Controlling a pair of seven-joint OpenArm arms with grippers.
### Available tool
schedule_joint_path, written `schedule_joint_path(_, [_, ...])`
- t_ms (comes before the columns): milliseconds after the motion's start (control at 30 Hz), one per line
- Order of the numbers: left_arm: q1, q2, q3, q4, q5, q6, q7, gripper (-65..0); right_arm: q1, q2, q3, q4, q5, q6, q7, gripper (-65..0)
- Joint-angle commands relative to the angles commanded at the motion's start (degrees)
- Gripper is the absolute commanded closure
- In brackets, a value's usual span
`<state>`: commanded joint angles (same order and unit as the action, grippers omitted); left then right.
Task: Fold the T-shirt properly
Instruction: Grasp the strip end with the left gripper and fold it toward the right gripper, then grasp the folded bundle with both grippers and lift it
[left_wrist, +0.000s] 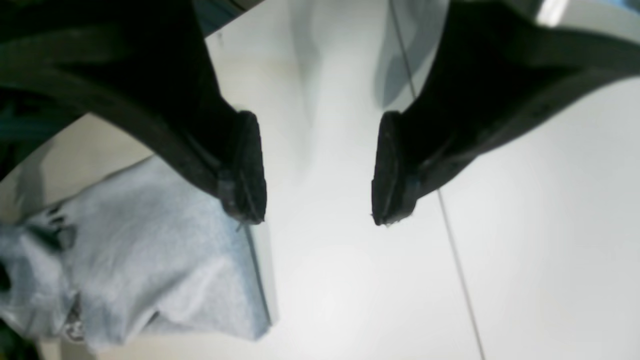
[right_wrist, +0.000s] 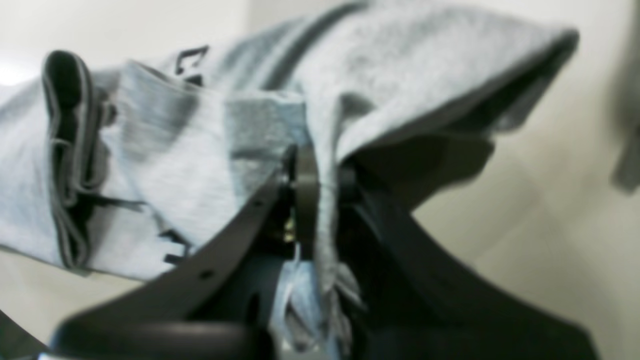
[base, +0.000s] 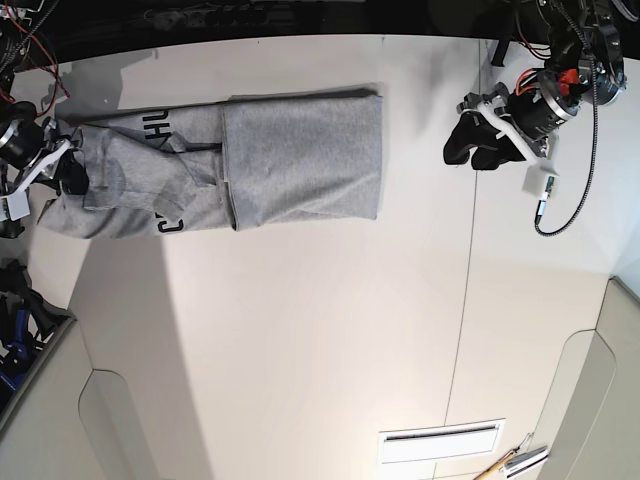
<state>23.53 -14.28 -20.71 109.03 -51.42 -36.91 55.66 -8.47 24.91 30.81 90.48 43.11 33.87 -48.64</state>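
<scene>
Our black right gripper (right_wrist: 320, 190) is pinching the light-grey cotton T-shirt (base: 300, 160) at its left end in the base view; our black left gripper (base: 487, 150), fingers spread, is hovering beyond the shirt's opposite end. We should be lifting low, keeping layers aligned.

I see the T-shirt (base: 305, 160) in plain heather grey, with bold black lettering showing on its part toward the table's (base: 290, 340) left edge. The tabletop is off-white, crossed by a thin dark line. My left gripper's (left_wrist: 319, 170) fingers are black.
</scene>
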Motion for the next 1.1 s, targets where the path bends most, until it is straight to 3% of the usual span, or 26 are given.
schedule_joint_path(167, [-1.05, 0.0, 6.32, -10.51, 0.04, 0.0, -3.91, -37.0, 1.33, -2.56, -0.02, 8.57, 1.64, 0.0, -4.04, 0.0])
schedule_joint_path(333, [-3.58, 0.02, 12.13, -13.46, 3.61, 0.04, -4.55, -37.0, 1.46, -8.72, -0.81, 18.99, 6.05, 0.0, -8.35, 0.0])
schedule_joint_path(433, [-3.74, 0.04, 14.14, -13.46, 3.74, 0.24, -5.92, -37.0, 1.46, -12.57, -3.72, 24.02, 5.88, 0.02, -8.41, 0.0])
schedule_joint_path(567, [-3.72, 1.2, 14.38, -13.46, 4.59, 0.24, -5.92, -37.0, 1.46, -15.21, -13.16, 26.51, 3.21, 0.0, -8.17, 0.0])
schedule_joint_path(700, [-3.69, 1.64, 14.38, -13.46, 4.55, 0.26, -5.86, -37.0, 1.46, -15.58, -26.64, 26.47, -2.78, -0.02, -7.74, 0.0])
schedule_joint_path(900, [-3.69, 1.95, 14.38, -13.46, 4.02, 0.24, -5.7, -37.0, 1.49, -15.58, -46.27, 24.11, -19.45, -1.14, -2.03, 0.0])
schedule_joint_path(933, [-3.69, 1.92, 14.38, -13.46, 3.85, 0.26, -5.7, -37.0, 1.46, -15.56, -48.85, 22.93, -21.88, -1.16, -0.37, -2.0])
schedule_joint_path(1033, [-3.69, 1.9, 14.36, -13.46, 3.85, 0.26, -5.53, -37.0, 1.49, -15.56, -54.88, 18.71, -27.71, -1.7, 3.98, -30.6])
schedule_joint_path(1100, [-3.69, 1.9, 14.36, -13.46, 3.85, 0.24, -5.05, -37.0, 1.51, -15.58, -57.64, 17.0, -30.58, -1.7, 5.62, -36.2])
